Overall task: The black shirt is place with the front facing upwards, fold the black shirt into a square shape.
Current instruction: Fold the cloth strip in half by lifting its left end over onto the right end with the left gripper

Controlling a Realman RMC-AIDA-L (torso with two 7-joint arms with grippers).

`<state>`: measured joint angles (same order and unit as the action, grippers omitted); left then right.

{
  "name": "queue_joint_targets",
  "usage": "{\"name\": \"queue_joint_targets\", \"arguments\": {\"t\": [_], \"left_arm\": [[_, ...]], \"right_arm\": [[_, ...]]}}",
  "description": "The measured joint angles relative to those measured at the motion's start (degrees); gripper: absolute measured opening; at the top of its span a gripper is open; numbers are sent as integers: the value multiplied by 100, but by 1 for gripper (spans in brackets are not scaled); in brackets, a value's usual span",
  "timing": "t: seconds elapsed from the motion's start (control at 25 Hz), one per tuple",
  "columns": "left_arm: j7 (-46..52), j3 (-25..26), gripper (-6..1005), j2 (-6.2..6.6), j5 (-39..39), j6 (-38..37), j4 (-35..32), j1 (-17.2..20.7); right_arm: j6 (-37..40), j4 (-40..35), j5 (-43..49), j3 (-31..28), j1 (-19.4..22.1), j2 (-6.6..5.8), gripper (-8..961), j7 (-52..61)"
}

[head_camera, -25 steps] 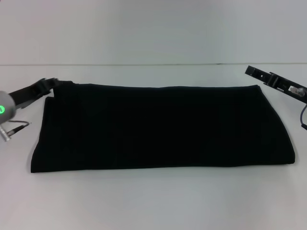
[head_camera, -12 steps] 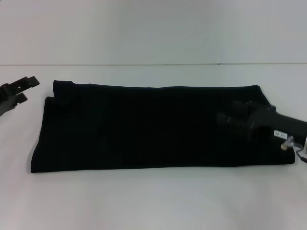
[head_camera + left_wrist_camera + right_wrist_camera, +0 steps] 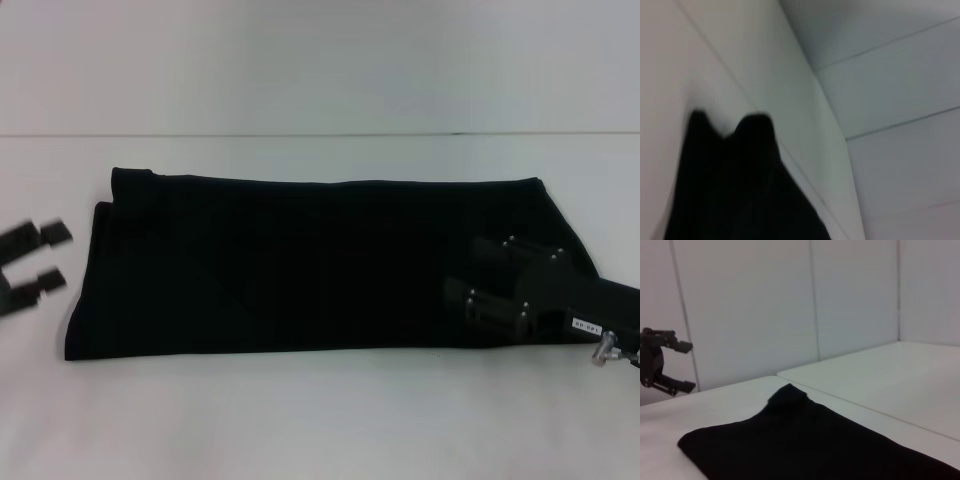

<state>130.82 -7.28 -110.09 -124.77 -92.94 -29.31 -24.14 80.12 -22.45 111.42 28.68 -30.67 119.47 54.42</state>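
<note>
Lying long-axis sideways, the black shirt [image 3: 330,265] has the right gripper [image 3: 485,275] over its right end (jaws apart); left gripper [image 3: 42,258], also spread, sits off its left edge.

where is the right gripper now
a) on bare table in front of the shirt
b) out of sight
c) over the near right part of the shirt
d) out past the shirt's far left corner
c: in the head view the right gripper sits over the near right end of the folded shirt, fingers apart, while the open left gripper is off the shirt's left edge over the table.
</note>
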Motion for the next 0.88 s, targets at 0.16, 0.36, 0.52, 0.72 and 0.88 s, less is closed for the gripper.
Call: {"name": "queue_joint_targets", "arguments": {"t": [0.16, 0.36, 0.52, 0.72, 0.88], "left_arm": [[344, -5, 875, -14, -463, -271, -23, 112], [549, 16, 875, -17, -718, -371, -28, 159], [672, -8, 875, -35, -792, -217, -7, 185], [929, 8, 874, -43, -935, 76, -2, 196], [1097, 6, 874, -47, -998, 379, -2, 217]], "right_arm": [[101, 33, 21, 9, 73, 16, 730, -232], [99, 112, 21, 15, 134, 38, 730, -444], [64, 222, 21, 20, 149, 40, 730, -663], [48, 239, 5, -11, 149, 41, 730, -691], [-16, 247, -12, -26, 141, 41, 730, -692]]}}
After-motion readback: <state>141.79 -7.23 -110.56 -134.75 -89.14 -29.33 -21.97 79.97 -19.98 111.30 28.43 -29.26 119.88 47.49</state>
